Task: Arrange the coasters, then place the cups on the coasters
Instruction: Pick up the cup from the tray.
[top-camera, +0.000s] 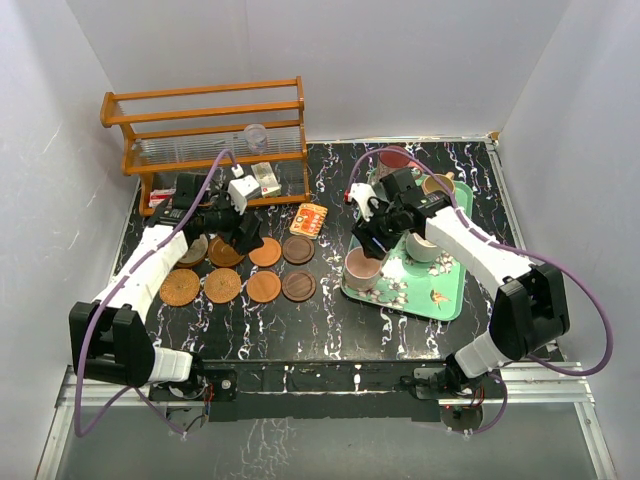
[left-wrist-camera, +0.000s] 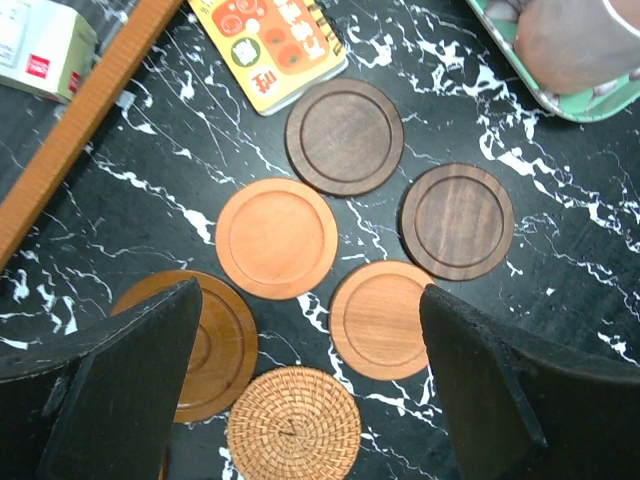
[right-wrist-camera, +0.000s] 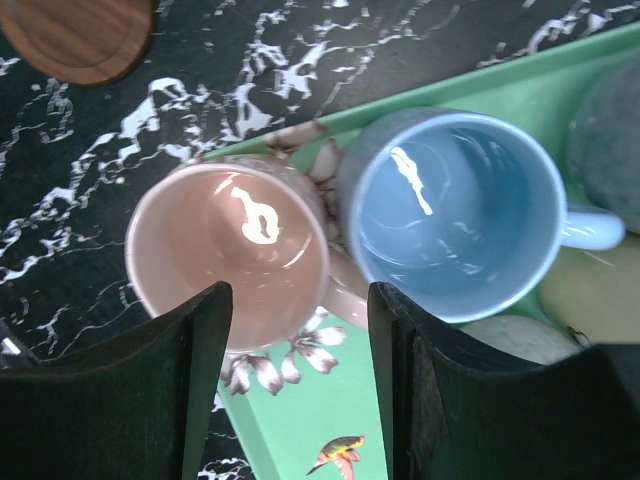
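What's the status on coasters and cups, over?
Left tool open over coasters, two rows. Right tool open, straddling wall of pink cup at tray. Blue cup close beside.

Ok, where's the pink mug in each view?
Top external: pink mug at the green tray's left edge, right of centre.
Left wrist: top right corner, cropped.
Right wrist: centre-left, beside the blue mug.
Shared landmark: the green tray under it, in all three.
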